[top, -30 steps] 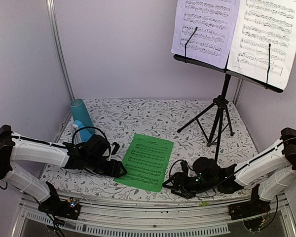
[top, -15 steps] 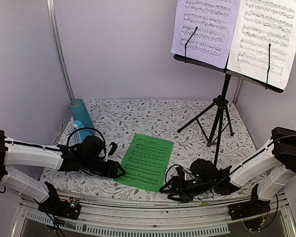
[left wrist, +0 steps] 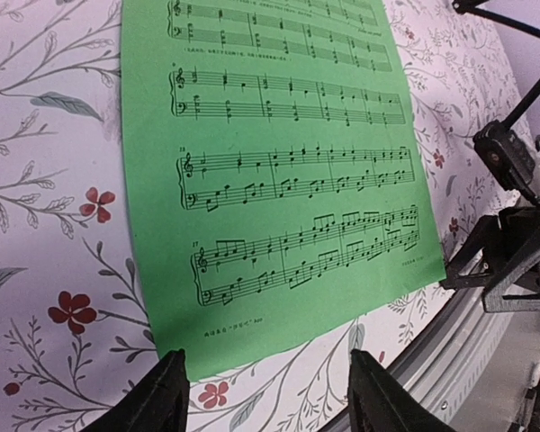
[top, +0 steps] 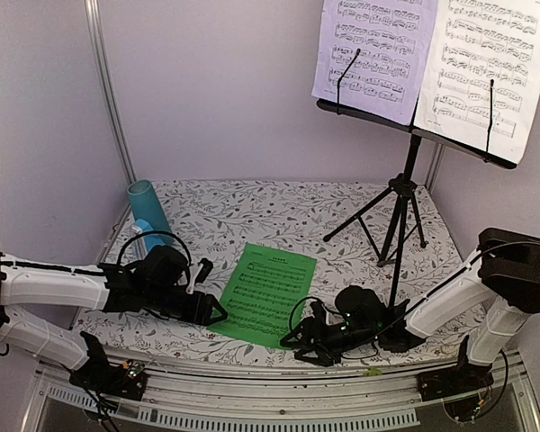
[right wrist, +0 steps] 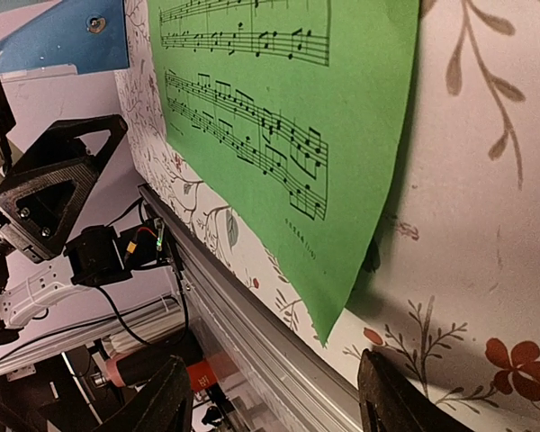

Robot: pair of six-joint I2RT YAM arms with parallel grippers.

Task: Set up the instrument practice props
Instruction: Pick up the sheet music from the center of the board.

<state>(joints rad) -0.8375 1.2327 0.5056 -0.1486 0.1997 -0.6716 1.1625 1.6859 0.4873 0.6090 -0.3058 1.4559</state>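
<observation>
Down at the near edge of the table (top: pixel 252 209), we see our two arms lying low, one on each side of a green sheet-music page (top: pixel 268 292).

Our left gripper (top: pixel 218 312) points at the left side of the page. From its own camera, its two fingers (left wrist: pixel 166 396) stand apart with nothing between them. The page's near edge lies just past the fingers. So this gripper is open and holds nothing.

Our right gripper (top: pixel 292 340) points at the near right corner of the page. Its fingers (right wrist: pixel 391 387) stand wide apart too, and nothing is between them. That corner of the page makes a dark shadow on the flowery cloth. We cannot tell if any finger touches the paper.

Farther back on the left, a teal cup (top: pixel 148 209) leans by the wall. The small blue metronome (top: pixel 140 236) sits right beside it, and our left arm hides part of it.

Farther back on the right, the black music stand (top: pixel 400 207) stands up on its three legs. A light purple sheet-music page and a white one rest side by side on its desk, and a thin black clip arm lies over each one.
</observation>
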